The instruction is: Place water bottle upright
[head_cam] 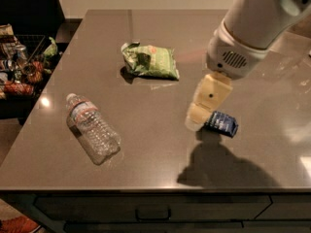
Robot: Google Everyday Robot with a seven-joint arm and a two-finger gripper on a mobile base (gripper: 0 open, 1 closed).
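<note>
You're on the approach step: the water bottle point(92, 128) lies on its side at the front-left of the table point(155, 159), cap pointing to the far-left, not yet grasped. Your gripper point(196, 121) hangs low over the right half, just beside the small blue packet point(221, 123) and well apart from the bottle. I cannot tell whether it is open. Next, I'd say, swing left and line up across the ribbed body.

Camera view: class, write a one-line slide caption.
End effector over the table beside the packet; bottle lies on its side, not yet upright.
</note>
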